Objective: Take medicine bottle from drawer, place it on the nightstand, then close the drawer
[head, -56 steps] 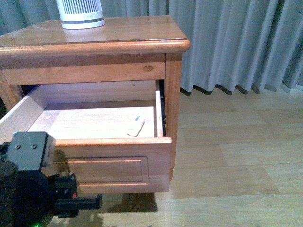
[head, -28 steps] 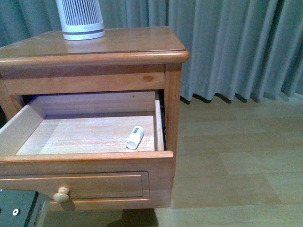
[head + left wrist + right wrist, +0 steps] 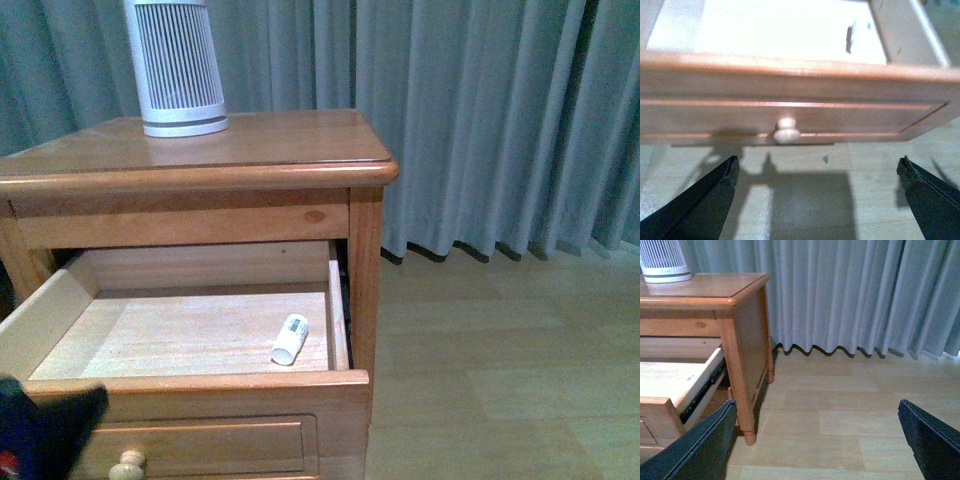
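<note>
In the one open drawer [image 3: 200,383] of the nightstand [image 3: 260,150] lies one bottle [image 3: 290,339], while the left gripper [image 3: 822,200] and right gripper [image 3: 815,447] gape wide, empty.

text: none legible | medicine bottle [image 3: 290,339]: print too small to read

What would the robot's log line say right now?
drawer: open | medicine bottle: lying in drawer | nightstand: bottle not there yet | left tool: open, facing knob | right tool: open, empty

Grey-blue curtains [image 3: 480,120] (pleated, floor-length) behind — pale wood-look floor [image 3: 500,380] below, evenly lit.
</note>
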{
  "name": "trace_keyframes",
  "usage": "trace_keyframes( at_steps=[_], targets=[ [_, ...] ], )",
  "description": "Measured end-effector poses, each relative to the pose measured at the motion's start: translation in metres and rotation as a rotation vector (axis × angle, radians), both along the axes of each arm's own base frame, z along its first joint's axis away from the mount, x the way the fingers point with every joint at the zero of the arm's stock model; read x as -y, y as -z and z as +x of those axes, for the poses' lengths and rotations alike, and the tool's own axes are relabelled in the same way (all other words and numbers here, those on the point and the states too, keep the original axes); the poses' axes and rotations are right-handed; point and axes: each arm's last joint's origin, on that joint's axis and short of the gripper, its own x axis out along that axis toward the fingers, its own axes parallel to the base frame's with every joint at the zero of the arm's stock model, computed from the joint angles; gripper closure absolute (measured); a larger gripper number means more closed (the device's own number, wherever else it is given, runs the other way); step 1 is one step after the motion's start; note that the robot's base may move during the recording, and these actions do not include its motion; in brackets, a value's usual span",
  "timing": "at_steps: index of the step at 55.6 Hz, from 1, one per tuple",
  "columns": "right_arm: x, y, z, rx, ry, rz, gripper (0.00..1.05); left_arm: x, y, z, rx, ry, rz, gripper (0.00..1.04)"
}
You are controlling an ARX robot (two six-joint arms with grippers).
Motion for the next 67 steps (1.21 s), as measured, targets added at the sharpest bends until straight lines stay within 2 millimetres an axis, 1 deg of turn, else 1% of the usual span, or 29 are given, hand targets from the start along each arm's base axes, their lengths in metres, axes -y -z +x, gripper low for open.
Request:
trace_keyframes(
  at_steps=[2,5,6,9,12,14,16,17,20,23,27,28,33,39,44,57,61,67],
  targets=[
    [0.000,0.000,0.000,0.000,0.000,0.000,0.07,-0.002,-0.012,-0.005,0.025,0.011,-0.011,0.07],
    [0.000,0.000,0.000,0.000,0.000,0.000,0.07,-0.006,-0.034,-0.019,0.072,0.033,-0.027,0.07],
    [0.000,0.000,0.000,0.000,0.000,0.000,0.07,-0.006,-0.037,-0.021,0.094,0.027,-0.020,0.08],
    [0.000,0.000,0.000,0.000,0.000,0.000,0.07,-0.009,-0.050,-0.036,0.270,-0.092,0.041,0.18],
    [0.000,0.000,0.000,0.000,0.000,0.000,0.07,-0.016,-0.054,-0.047,0.360,-0.188,0.070,0.27],
    [0.000,0.000,0.000,0.000,0.001,0.000,0.07,-0.021,-0.054,-0.053,0.394,-0.244,0.091,0.34],
    [0.000,0.000,0.000,0.000,0.000,0.000,0.07,-0.025,-0.049,-0.055,0.401,-0.269,0.106,0.41],
    [0.000,0.000,0.000,0.000,0.000,0.000,0.07,-0.026,-0.047,-0.055,0.400,-0.270,0.111,0.43],
    [0.000,0.000,0.000,0.000,-0.002,0.000,0.07,-0.030,-0.030,-0.057,0.377,-0.252,0.137,0.57],
    [0.000,0.000,0.000,0.000,0.000,0.000,0.07,-0.033,-0.021,-0.058,0.368,-0.248,0.148,0.67],
    [0.000,0.000,0.000,0.000,0.000,0.000,0.07,-0.037,-0.014,-0.060,0.372,-0.256,0.151,0.83],
    [0.000,0.000,0.000,0.000,0.000,0.000,0.07,-0.037,-0.014,-0.061,0.373,-0.257,0.151,0.83],
    [0.000,0.000,0.000,0.000,0.005,0.000,0.07,-0.041,-0.007,-0.063,0.379,-0.254,0.151,1.02],
    [0.000,0.000,0.000,0.000,0.004,0.000,0.07,-0.046,0.000,-0.065,0.382,-0.228,0.150,1.02],
    [0.000,0.000,0.000,0.000,0.004,0.000,0.07,-0.054,0.005,-0.067,0.382,-0.264,0.157,1.02],
    [0.000,0.000,0.000,0.000,0.001,0.000,0.07,-0.054,0.015,-0.071,0.382,-0.261,0.156,1.02],
    [0.000,0.000,0.000,0.000,0.001,0.000,0.07,-0.055,0.020,-0.077,0.354,-0.259,0.160,1.02],
    [0.000,0.000,0.000,0.000,-0.003,0.000,0.07,-0.055,0.020,-0.081,0.379,-0.265,0.158,1.02]
  ],
)
